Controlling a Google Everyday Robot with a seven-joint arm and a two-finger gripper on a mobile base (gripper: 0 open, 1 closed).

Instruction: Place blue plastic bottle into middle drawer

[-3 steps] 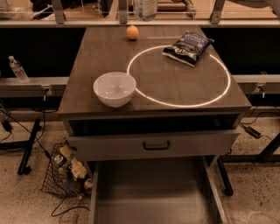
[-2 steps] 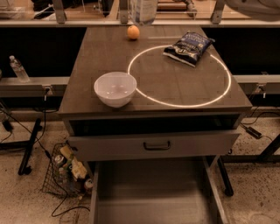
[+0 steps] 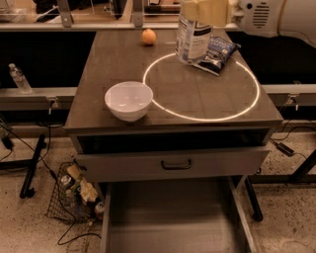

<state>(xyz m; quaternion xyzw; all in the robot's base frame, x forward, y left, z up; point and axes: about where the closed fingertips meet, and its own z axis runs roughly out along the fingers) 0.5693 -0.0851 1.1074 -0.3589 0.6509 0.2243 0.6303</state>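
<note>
Camera view: the gripper [image 3: 203, 11] sits at the top edge, clamped round the upper part of the blue plastic bottle [image 3: 191, 35]. The bottle hangs upright over the back right of the cabinet top [image 3: 98, 64], in front of the chip bag [image 3: 217, 48]. The middle drawer [image 3: 168, 222] is pulled out at the bottom, floor bare.

Step in hand, as I read it: carry to the drawer. Bring the bottle forward past the drawer front [image 3: 173, 163] with the black handle (it juts over the tray's back), keep right of the white bowl [image 3: 129, 100], then lower and let go close to the floor so it can't tip.

Surface: dark top, lit ring [image 3: 207, 119], orange [image 3: 148, 36] at the back.

Room: speckled floor, wire basket [image 3: 69, 197] of trash on the left, small bottle [image 3: 19, 78] on the left rail.
</note>
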